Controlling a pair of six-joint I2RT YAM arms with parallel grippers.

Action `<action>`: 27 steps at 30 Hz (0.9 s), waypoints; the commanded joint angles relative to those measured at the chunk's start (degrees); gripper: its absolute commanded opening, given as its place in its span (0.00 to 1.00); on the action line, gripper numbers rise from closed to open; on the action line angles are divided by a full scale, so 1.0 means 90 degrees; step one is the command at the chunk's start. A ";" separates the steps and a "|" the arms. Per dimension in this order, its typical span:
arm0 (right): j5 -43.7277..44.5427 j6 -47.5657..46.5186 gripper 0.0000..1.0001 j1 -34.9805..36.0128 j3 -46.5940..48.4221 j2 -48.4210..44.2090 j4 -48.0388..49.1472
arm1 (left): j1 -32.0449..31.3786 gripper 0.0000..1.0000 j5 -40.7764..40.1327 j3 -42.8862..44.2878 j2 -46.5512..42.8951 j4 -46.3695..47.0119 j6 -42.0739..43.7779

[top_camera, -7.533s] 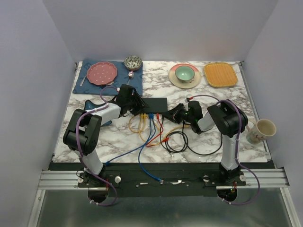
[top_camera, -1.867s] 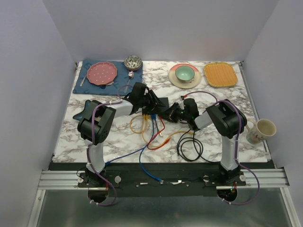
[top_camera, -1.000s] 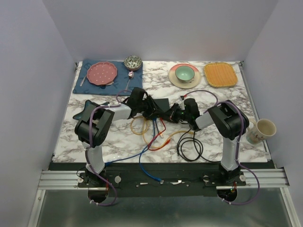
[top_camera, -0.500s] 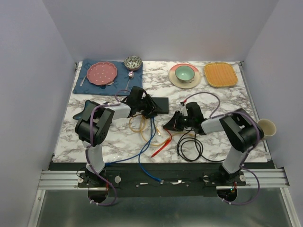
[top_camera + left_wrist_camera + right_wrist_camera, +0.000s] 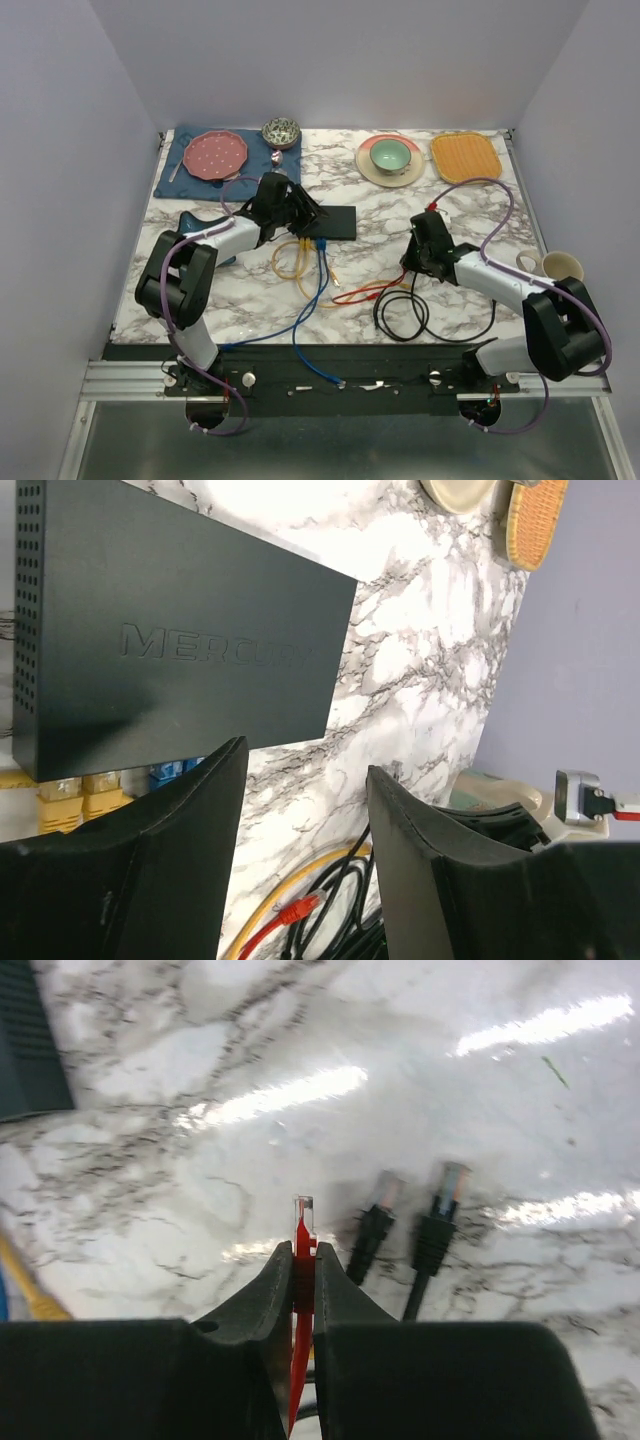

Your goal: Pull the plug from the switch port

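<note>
The matte-black switch [image 5: 332,222] [image 5: 180,650] lies flat at mid-table, its sockets on the near edge. Two yellow plugs [image 5: 85,792] and two blue plugs [image 5: 168,772] sit in those sockets. My left gripper [image 5: 292,212] [image 5: 305,765] hovers open over the switch's left end, with only marble and cables between its fingers. My right gripper [image 5: 410,268] [image 5: 303,1260] is well right of the switch, shut on a red plug [image 5: 303,1222] whose clear tip pokes out. Its red cable [image 5: 365,292] trails left along the table.
Two loose black plugs [image 5: 405,1225] lie just beyond the right fingers, a black cable coil [image 5: 400,315] below them. Yellow [image 5: 290,265] and blue cables [image 5: 310,300] run toward the near edge. A mug [image 5: 555,270] stands far right; plates, bowls and mats line the back.
My right gripper has drawn back to the right and toward me, away from the switch, with the red plug and its cable in it. My left gripper has risen slightly over the switch.
</note>
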 commanded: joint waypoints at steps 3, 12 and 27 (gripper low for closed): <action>0.0712 0.0064 0.35 -0.0003 0.0346 -0.0056 -0.1288 | 0.0092 0.61 -0.0480 -0.0182 -0.0484 -0.0577 0.0322; 0.0062 -0.0207 0.65 -0.0003 0.0804 -0.1258 -0.0568 | 0.0316 0.65 -0.0765 -0.0289 -0.0856 -0.0863 0.0333; -0.3653 0.0231 0.39 0.0085 0.2795 0.2400 0.2335 | 0.0678 0.98 -0.0315 -0.2369 -0.1511 0.1548 -0.0497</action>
